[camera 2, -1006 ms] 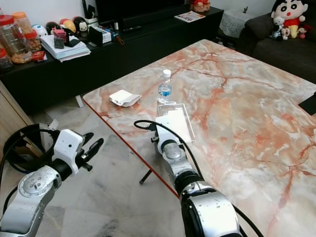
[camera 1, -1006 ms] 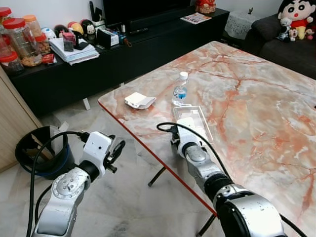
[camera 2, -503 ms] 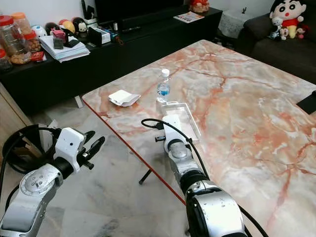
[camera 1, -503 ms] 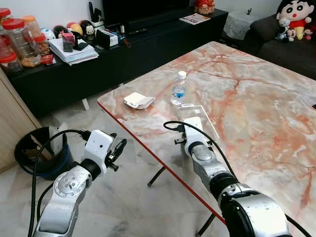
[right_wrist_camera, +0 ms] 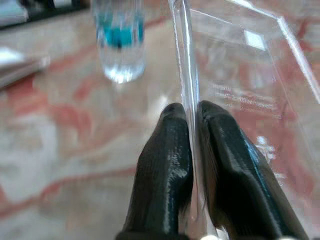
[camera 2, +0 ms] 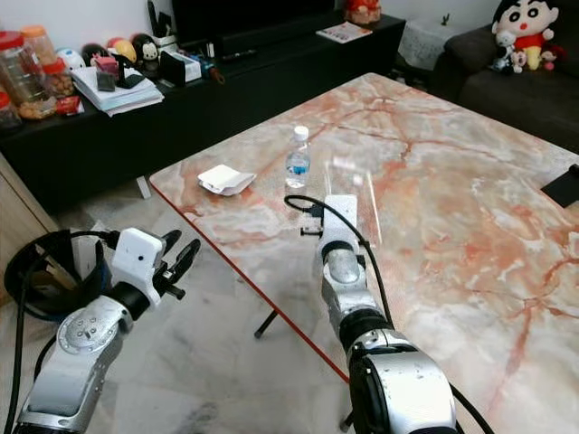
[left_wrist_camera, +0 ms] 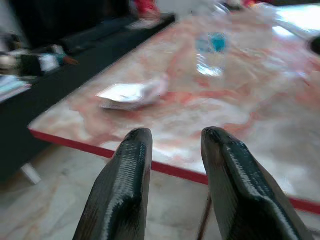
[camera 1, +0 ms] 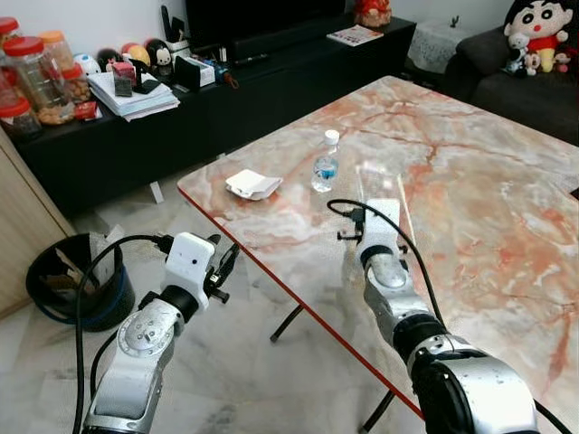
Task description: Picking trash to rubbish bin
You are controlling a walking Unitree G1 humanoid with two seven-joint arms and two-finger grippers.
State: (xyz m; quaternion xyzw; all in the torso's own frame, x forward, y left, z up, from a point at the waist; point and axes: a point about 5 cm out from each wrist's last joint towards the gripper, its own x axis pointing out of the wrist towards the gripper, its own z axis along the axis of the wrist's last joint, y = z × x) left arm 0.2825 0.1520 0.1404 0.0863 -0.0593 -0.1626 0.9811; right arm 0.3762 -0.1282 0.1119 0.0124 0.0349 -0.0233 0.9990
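A robot stands at the corner of a large marble table (camera 1: 470,181) veined in pink and orange. Its right gripper (right_wrist_camera: 192,117) reaches over the tabletop with both black fingers pressed tight on the thin wall of a clear plastic container (right_wrist_camera: 240,85), which is tipped up on edge above the table. Just left of the container stands a small water bottle (camera 1: 326,164) with a white cap and blue label, upright. To the bottle's left, near the table edge, lies a piece of crumpled white paper (camera 1: 253,184).

The left gripper (left_wrist_camera: 172,145) hangs in the air beside the table, higher than the tabletop and off its red-trimmed edge. Its two fingers are a narrow gap apart, holding nothing, pointing toward the white paper.

On the tiled floor to the robot's left sits a dark round rubbish bin (camera 1: 68,276) with some scraps inside, well apart from the table. Behind runs a low black cabinet (camera 1: 181,117) crowded with jars, papers and small toys
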